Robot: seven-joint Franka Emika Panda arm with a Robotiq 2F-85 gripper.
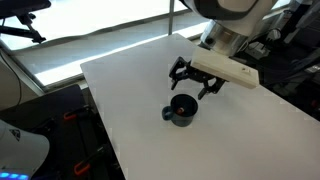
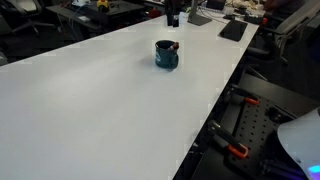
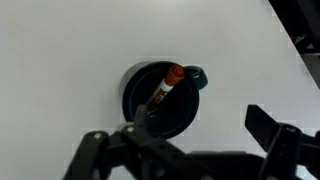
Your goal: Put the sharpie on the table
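A sharpie (image 3: 166, 86) with an orange-red cap stands tilted inside a small dark blue mug (image 3: 150, 112). The mug sits on the white table (image 1: 230, 135) in both exterior views (image 1: 181, 110) (image 2: 166, 55). My gripper (image 3: 200, 130) hovers above the table just beside the mug, open and empty, with one finger near the mug's rim. In an exterior view the gripper (image 1: 193, 82) is above and behind the mug. In the exterior view from the far end, only the gripper's dark lower part (image 2: 172, 15) shows beyond the mug.
The table's edges run close on both sides (image 1: 95, 110) (image 2: 215, 120). Dark equipment with orange clamps (image 2: 235, 150) stands below the table edge. Desks with keyboards and clutter (image 2: 232, 28) lie past the far end.
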